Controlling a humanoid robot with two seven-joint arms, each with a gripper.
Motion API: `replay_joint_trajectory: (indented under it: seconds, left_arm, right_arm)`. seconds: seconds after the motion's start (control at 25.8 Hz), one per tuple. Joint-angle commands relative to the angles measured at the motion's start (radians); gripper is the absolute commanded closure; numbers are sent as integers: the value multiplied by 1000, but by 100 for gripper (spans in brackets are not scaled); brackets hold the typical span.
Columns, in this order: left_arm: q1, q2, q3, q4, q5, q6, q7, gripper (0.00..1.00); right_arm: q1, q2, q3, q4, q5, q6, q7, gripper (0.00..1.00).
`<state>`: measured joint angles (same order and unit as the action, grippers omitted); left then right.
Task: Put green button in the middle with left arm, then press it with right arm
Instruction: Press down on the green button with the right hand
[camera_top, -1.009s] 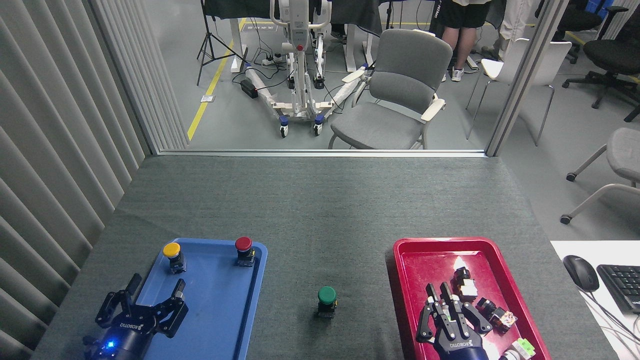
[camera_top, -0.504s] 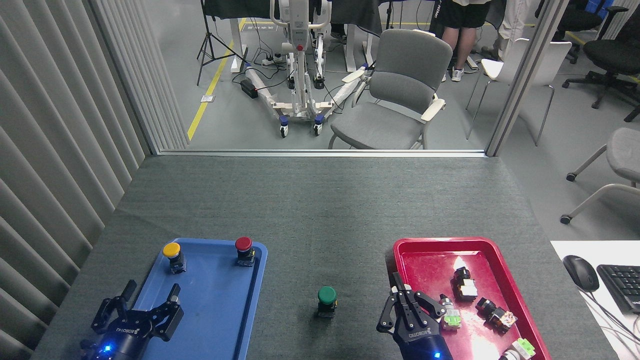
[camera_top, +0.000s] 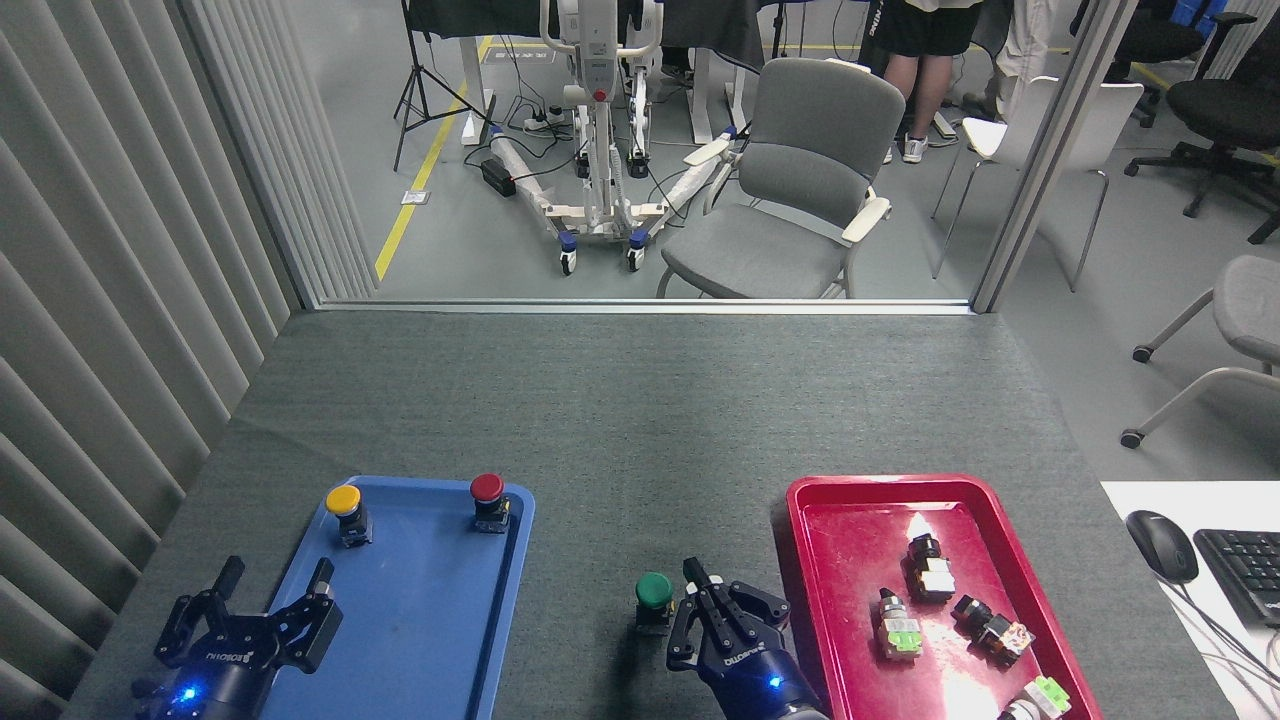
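One small push-button with a round dark-green cap on a black boxy base (camera_top: 653, 600) stands upright on the dark grey ribbed felt mat (camera_top: 620, 420), in the open strip between the blue plastic tray (camera_top: 430, 640) at its 9 o'clock and the red plastic tray (camera_top: 850, 520) at its 3 o'clock. Just beside it at 3 o'clock, the right gripper (camera_top: 705, 600) has its fingers drawn together and grips nothing. At the blue tray's near-left edge, the left gripper (camera_top: 272, 590) hangs with fingers spread wide and empty; bare mat stretches toward 12 o'clock.
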<state>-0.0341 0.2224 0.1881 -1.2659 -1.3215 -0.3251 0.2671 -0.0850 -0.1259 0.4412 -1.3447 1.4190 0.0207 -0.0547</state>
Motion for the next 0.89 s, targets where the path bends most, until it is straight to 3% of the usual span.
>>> replay_joint_trajectory:
  seconds: [0.0,0.47,0.85]
  left_arm:
    - [0,-2,1,-4,1,-5,0,0]
    - [3,-8,1,-9,7,-9,1,0]
    - [3,-9,1,-9,8,-5,1,0]
  right_arm:
    - [-18,14,27,29,5,-1,9,100]
    - [-32,26,56,113,-2,1,61,100]
    - [-30,31,48,88,-3,8,42,100]
